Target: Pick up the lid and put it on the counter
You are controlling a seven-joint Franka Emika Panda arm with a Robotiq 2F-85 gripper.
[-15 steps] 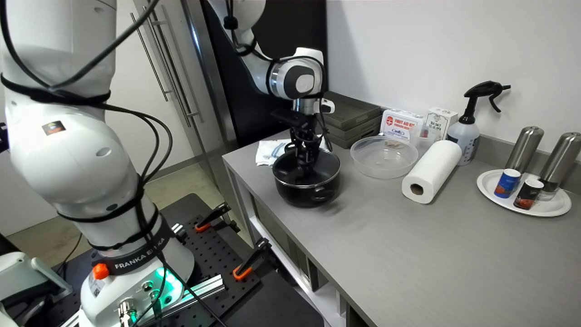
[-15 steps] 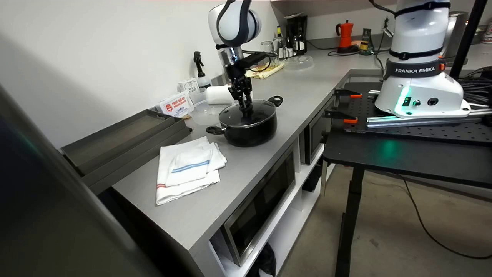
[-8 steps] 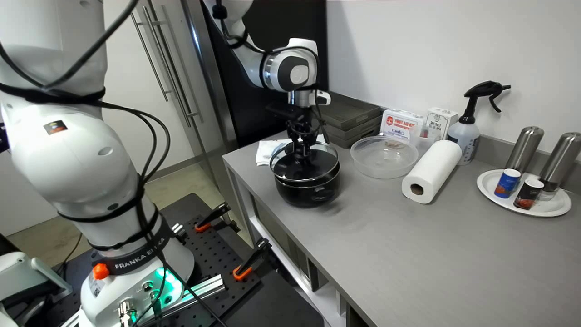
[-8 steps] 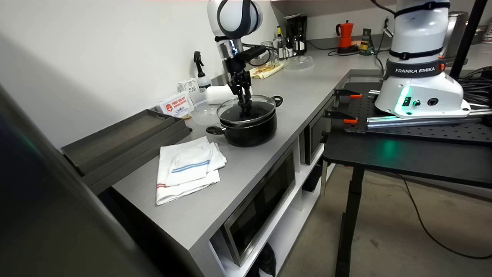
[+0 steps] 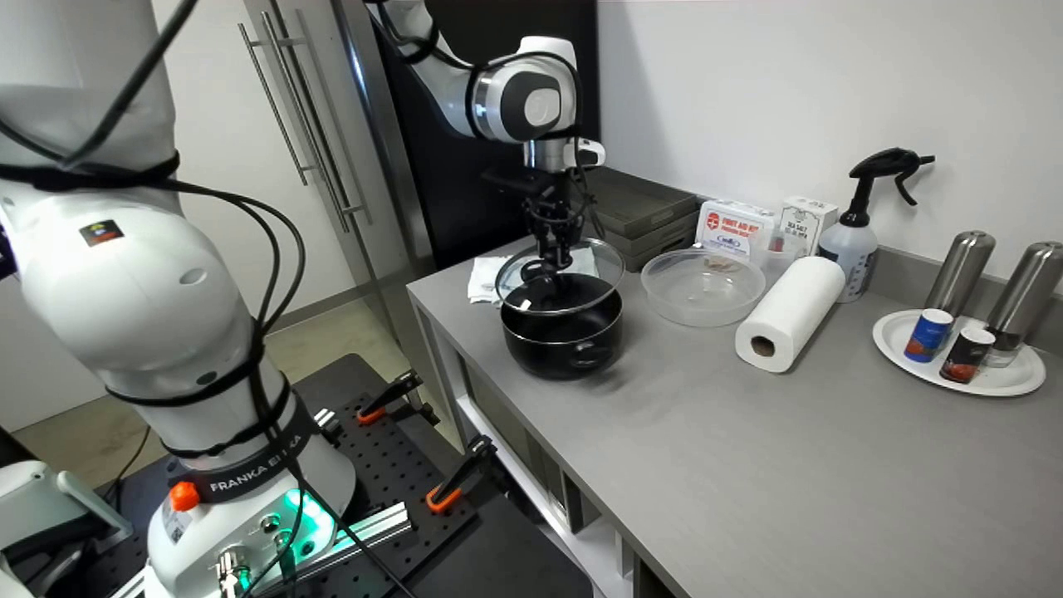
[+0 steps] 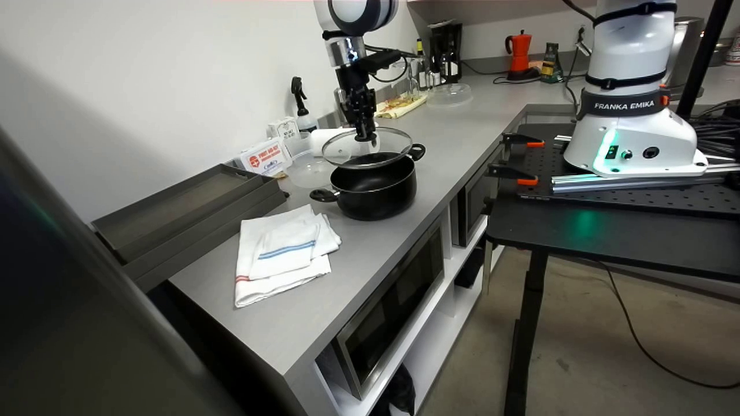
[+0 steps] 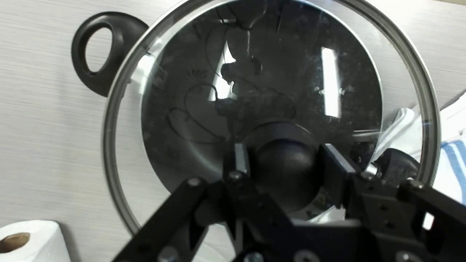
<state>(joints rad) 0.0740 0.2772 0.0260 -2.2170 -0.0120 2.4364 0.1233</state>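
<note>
The lid (image 6: 383, 151) is held by the tool (image 7: 287, 159) above the pot (image 6: 378, 199), which is supported by the bench (image 5: 789, 473). In the wrist view, the black knob (image 7: 285, 178) is shown clamped between the fingers (image 7: 241, 160); in both exterior views it is hard to separate from the dark tool. The gap between lid and pot rim is displayed in both exterior views, whereas in the wrist view the pot is seen from above through the glass. The towels (image 6: 286, 254) are displayed whole in an exterior view; only a portion is included in the wrist view. The paper roll (image 5: 789, 311) is displayed whole in an exterior view; only its end is included in the wrist view.
</note>
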